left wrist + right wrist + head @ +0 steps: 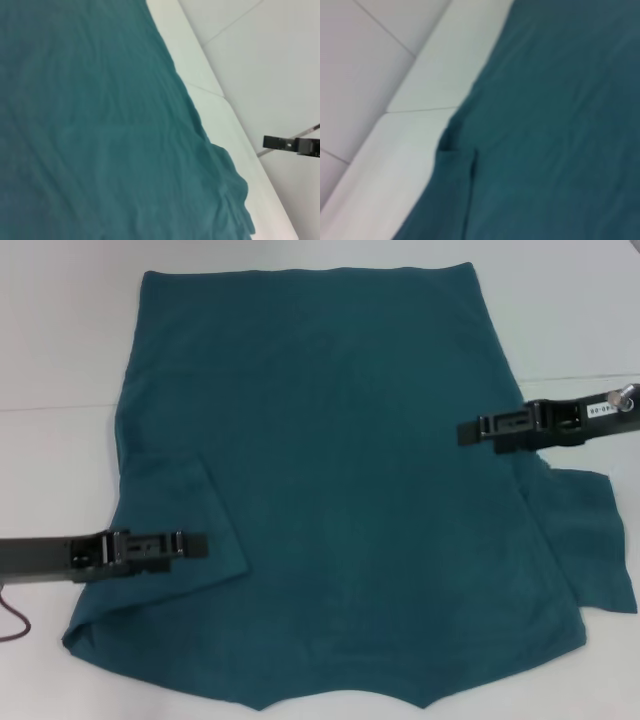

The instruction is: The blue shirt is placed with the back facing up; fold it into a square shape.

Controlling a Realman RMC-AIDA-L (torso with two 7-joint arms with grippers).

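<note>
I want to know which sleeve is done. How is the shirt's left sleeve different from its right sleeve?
The left sleeve is folded in and lies on top of the blue shirt; the right sleeve sticks out flat on the table. The left gripper sits over the left sleeve; the right gripper is farther up the shirt's edge than the right sleeve. Both sleeves are teal-blue.

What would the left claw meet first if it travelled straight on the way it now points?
Judging by the head view, the left claw points rightward across the blue shirt, so it would likely meet only shirt fabric; its height above the cloth is unclear.
</note>
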